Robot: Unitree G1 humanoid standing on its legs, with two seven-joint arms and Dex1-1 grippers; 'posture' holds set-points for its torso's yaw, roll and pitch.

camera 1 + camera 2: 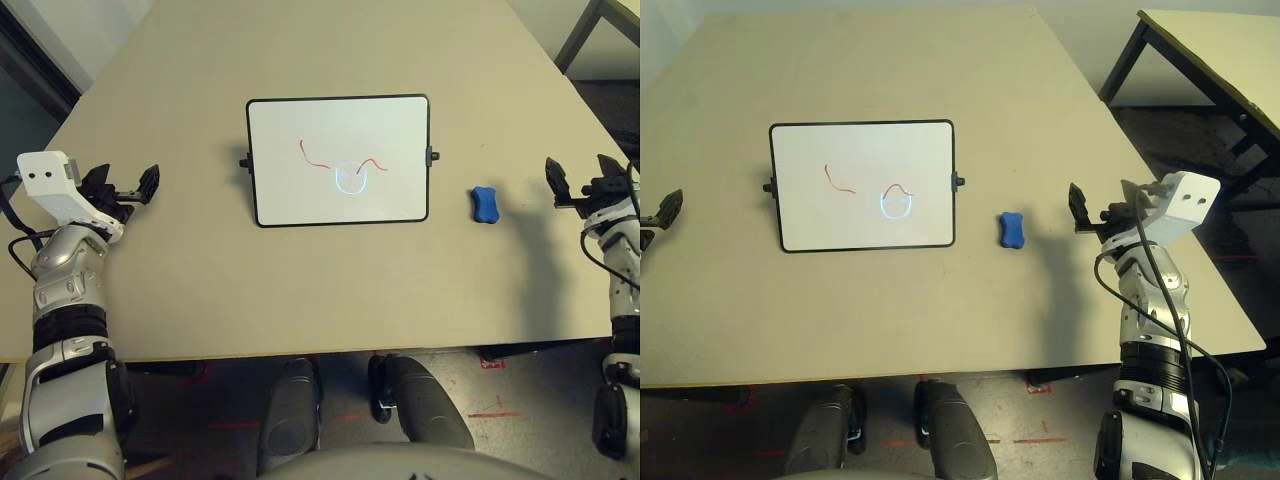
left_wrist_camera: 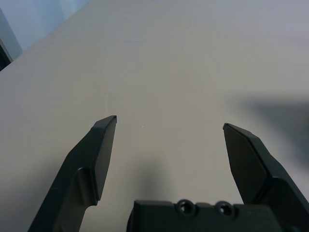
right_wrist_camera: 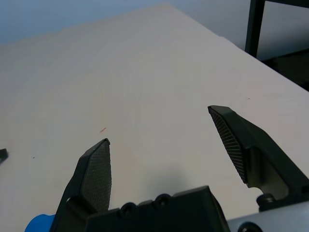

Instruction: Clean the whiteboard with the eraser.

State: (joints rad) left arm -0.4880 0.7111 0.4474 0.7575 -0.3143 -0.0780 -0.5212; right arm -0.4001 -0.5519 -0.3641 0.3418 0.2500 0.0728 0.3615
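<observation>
Your board (image 1: 340, 205) at 12 o'clock bears red marks, wiping yet to do | your eraser (image 1: 485, 205) lies on the counter (image 1: 300, 290), board's 4 o'clock | your left fingers (image 2: 104, 159), right fingers (image 3: 99, 179) spread, empty

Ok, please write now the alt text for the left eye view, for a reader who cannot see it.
A whiteboard with two red marks lies on a pale table, with a blue eraser to its right. The robot's open left claw and open right claw are at either side, both empty.
</observation>
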